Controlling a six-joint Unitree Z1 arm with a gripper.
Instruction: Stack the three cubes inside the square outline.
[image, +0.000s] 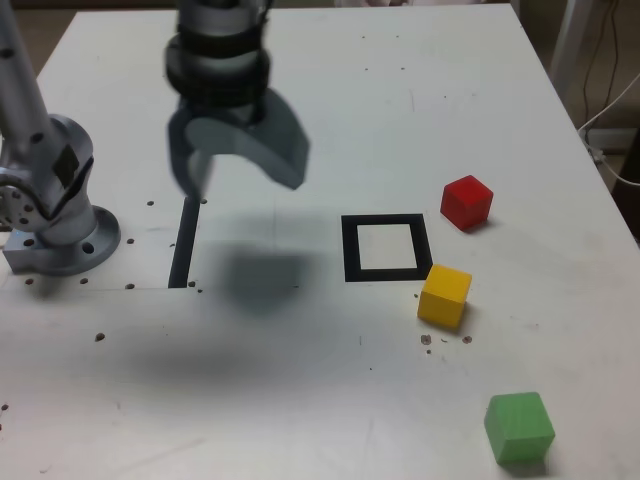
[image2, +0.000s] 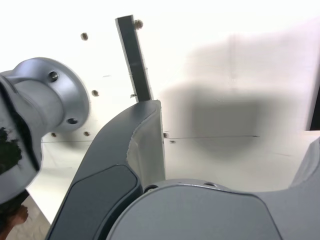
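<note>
1. White table: flat top, small dark screw holes scattered across it; no brand, label or writing can be read on anything in view.
2. Arm base: silver metal, bolted at the exterior view's left edge.
3. Hand: dark grey, hanging above the table left of centre in the exterior view, casting a blurred shadow below. Its two fingers stand apart, holding nothing.
4. Black tape strip: straight, just below the hand, near the base; also seen in the wrist view.
5. Square outline: black frame, white centre, nothing inside.
6. Red cube: right of the outline in the exterior view, apart from it.
7. Yellow cube: just beside the outline's lower right corner.
8. Green cube: nearest the camera, well apart from the outline.
</note>
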